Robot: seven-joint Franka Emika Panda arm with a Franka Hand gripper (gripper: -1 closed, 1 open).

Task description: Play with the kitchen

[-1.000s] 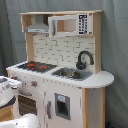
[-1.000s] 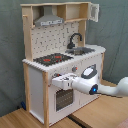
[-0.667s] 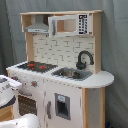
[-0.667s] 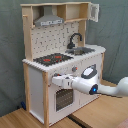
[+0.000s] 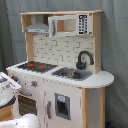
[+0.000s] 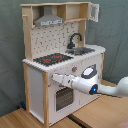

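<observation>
The toy kitchen of white panels and pale wood stands upright in both exterior views. Its black-red hob lies beside the sink, with the black tap behind it. The grey hood hangs above the dotted backboard. My gripper reaches in from the second exterior view's right. It is at the front panel just above the oven door, below the hob. In the first exterior view the gripper shows only partly at the left edge, in front of the panel just above the oven door.
A microwave shelf tops the kitchen. A grey curtain hangs behind. A wooden table top lies under my arm. Another white robot part sits at the bottom of the first exterior view.
The gripper has stayed in place at the kitchen's front panel. The kitchen has not moved.
</observation>
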